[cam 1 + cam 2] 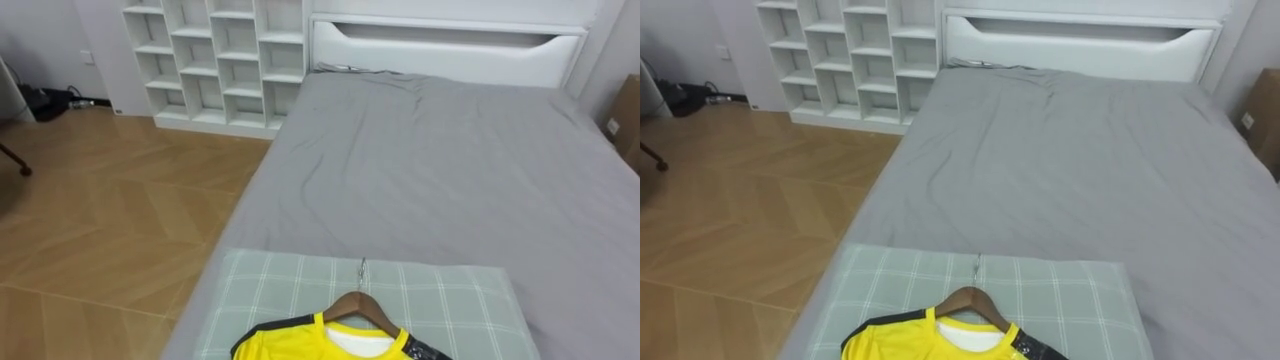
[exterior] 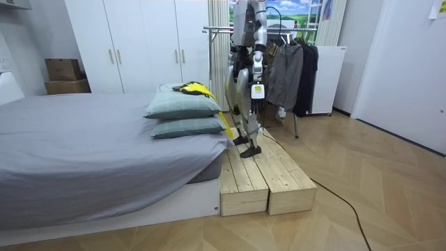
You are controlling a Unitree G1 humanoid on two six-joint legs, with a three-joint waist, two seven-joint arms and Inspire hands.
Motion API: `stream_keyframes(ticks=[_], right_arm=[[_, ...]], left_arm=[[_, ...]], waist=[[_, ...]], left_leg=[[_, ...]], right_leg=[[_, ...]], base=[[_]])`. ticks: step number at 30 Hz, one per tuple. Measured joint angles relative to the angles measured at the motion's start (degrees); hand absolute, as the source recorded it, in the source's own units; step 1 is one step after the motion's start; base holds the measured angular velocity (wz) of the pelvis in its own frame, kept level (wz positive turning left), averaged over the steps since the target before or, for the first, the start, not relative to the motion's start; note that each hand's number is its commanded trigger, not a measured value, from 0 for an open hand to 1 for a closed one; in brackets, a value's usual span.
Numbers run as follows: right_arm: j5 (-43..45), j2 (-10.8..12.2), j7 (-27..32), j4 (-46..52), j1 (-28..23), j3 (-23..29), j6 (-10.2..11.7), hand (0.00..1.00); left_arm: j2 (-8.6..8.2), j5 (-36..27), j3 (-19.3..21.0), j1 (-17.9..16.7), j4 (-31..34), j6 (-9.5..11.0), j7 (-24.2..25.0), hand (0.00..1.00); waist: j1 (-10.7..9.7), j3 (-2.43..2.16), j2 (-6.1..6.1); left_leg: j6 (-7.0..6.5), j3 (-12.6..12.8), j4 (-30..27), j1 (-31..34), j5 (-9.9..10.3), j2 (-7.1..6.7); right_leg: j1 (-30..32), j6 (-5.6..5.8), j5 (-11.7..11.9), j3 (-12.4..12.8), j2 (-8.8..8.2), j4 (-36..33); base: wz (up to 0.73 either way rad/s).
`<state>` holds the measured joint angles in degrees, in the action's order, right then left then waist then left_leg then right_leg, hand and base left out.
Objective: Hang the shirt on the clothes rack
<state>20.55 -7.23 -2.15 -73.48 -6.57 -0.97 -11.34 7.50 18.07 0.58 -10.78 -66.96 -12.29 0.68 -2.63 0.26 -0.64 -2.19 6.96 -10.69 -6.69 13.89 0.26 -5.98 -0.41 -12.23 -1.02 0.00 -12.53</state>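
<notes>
Yellow shirt (image 1: 290, 346) on a wooden hanger (image 1: 364, 303) lies flat on the top green plaid pillow (image 1: 455, 300) at the foot end of the grey bed (image 1: 430, 170); robot stands on a wooden platform (image 2: 268, 178) right beside it, clothes rack (image 2: 217, 29) w/ dark garments (image 2: 287, 73) just behind; left hand (image 2: 256, 90) and right hand (image 2: 233, 89) hang low by its sides, can't tell their fingers tbh.

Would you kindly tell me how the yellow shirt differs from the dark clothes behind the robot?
The yellow shirt lies flat on the top pillow, wooden hanger inside; the dark clothes hang upright from the rack. The yellow shirt is bright, the dark clothes grey and black. Both are garments.
</notes>
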Motion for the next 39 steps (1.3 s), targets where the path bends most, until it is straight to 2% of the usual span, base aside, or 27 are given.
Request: stream_keyframes(ticks=[25,39], right_arm=[[0.2,0.0,0.1,0.0,0.1,0.0,0.1,0.00],[0.3,0.0,0.6,0.7,1.0,0.0,0.0,0.00]], left_arm=[[0.01,0.2,0.3,0.0,0.1,-0.2,0.0,0.00],[0.05,-1.9,1.7,0.0,0.5,-0.3,-0.3,0.00]], waist=[[0.0,-0.05,-0.28],[0.1,-0.18,-0.40]], left_leg=[[0.01,0.1,-0.1,0.1,0.0,-0.08],[-0.02,-2.4,-0.4,1.2,0.0,-0.97]], right_leg=[[-0.2,-0.10,-0.1,-0.4,-0.14,1.1],[-1.0,-0.04,-0.2,-2.8,-0.87,2.7]], base=[[0.00],[0.08]])
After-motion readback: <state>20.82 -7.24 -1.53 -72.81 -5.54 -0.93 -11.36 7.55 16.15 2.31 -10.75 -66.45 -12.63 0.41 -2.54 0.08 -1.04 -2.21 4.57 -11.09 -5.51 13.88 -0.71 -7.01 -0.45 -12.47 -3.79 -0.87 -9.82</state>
